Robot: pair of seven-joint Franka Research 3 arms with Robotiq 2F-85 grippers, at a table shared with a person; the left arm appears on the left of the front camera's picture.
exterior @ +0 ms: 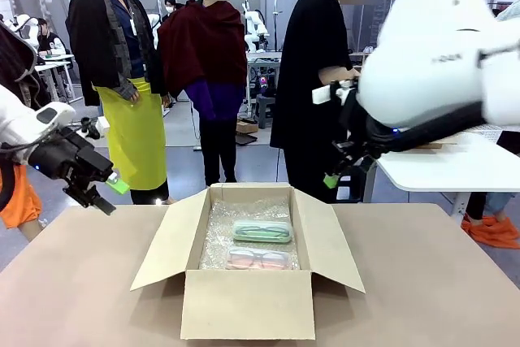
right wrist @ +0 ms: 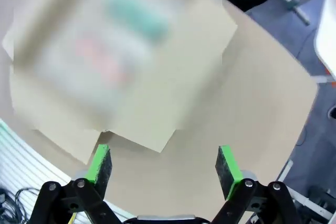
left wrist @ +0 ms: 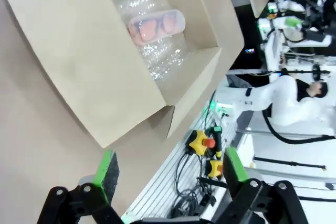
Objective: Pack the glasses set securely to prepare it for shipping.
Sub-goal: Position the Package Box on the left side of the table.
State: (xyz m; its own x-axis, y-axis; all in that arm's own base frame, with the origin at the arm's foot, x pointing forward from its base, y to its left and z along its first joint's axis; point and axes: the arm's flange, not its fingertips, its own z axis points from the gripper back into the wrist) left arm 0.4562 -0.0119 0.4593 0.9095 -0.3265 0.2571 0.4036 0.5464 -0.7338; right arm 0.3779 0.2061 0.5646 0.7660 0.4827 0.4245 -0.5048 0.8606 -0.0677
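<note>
While left hand (exterior: 110, 193) hangs wide open & empty at left of tabletop (exterior: 422, 282), cardboard box (exterior: 244, 306) sits mid-way w/ mint-green case (exterior: 262, 231) behind pink case (exterior: 258, 259) on bubble wrap (exterior: 215, 237) inside. Right hand (right wrist: 164, 163), wide & empty, hovers at right.

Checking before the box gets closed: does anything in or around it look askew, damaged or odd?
Nothing stands out. The green case and pink case lie flat, one behind the other, on bubble wrap inside the box, whose flaps are open. The left gripper and right gripper hang open and empty above the table.
</note>
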